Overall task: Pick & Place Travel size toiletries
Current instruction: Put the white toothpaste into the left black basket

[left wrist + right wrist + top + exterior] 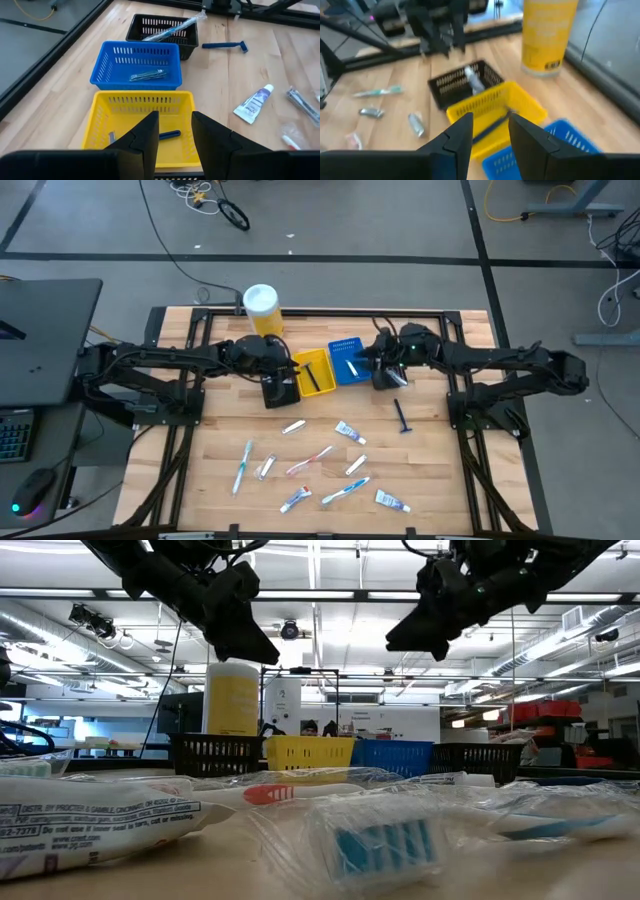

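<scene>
the landmark here is the yellow bin (312, 370), 1 of a row of small bins at the far side of the table (200, 480). the left gripper (172, 145) hangs just above the yellow bin, its fingers parted with nothing between them; inside the bin lies a dark-handled razor (167, 135). the right gripper (490, 135) hovers over the blue bin (347, 362), which touches the yellow bin on its right side, and its fingers are also apart and empty; a small wrapped item (147, 76) rests in the blue bin. a black bin (162, 30) beyond the blue one holds a wrapped toothbrush (172, 29). the remaining toiletries lie well in front of the yellow bin: a blue razor (402, 418), a white tube (349, 432), a teal toothbrush (242, 465), a pink toothbrush (309, 462) and several more. this looks like the gap between a drop and the next pick. the next move calls for either arm to swing forward over the loose items, pick 1 lying clear of its neighbours, and line its fingers across the narrow body.
</scene>
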Action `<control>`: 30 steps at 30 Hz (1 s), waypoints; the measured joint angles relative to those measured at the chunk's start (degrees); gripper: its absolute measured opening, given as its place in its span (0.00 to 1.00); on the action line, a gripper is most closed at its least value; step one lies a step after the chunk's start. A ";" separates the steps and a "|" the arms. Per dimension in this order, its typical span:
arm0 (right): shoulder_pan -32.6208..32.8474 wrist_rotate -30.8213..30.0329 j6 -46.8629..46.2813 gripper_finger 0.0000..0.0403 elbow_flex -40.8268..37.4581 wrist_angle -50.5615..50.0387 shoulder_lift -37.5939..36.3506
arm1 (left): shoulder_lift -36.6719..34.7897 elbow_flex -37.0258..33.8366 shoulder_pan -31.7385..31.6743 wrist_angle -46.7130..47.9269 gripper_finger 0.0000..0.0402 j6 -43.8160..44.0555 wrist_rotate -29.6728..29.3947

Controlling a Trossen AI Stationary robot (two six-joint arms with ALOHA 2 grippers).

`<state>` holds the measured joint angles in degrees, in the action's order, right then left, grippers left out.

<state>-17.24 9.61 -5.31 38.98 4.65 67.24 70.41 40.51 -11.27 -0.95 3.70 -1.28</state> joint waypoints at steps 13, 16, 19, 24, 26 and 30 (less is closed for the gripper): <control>10.24 5.37 -0.78 0.41 -0.07 4.52 9.19 | -0.02 -0.35 2.66 0.00 0.31 5.58 9.94; 11.79 5.17 -0.15 0.47 -0.07 7.24 11.96 | -0.02 -0.35 3.63 0.09 0.31 5.61 9.75; 12.96 5.20 -0.30 0.52 -0.07 7.57 13.61 | -0.02 -0.35 4.26 0.13 0.31 5.66 9.75; 16.00 5.50 -1.66 0.54 -0.07 6.27 13.82 | -0.02 -0.35 4.95 0.17 0.31 6.12 9.73; 18.01 5.54 -2.86 0.54 -0.07 4.95 13.82 | -0.02 -0.35 5.19 0.18 0.31 6.80 9.73; 21.27 5.22 -3.64 0.54 -0.07 1.16 13.82 | -0.02 -0.35 5.63 0.20 0.31 6.65 9.70</control>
<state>4.03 14.83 -8.96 38.92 5.81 81.06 70.39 40.16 -5.64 -0.75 10.35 8.43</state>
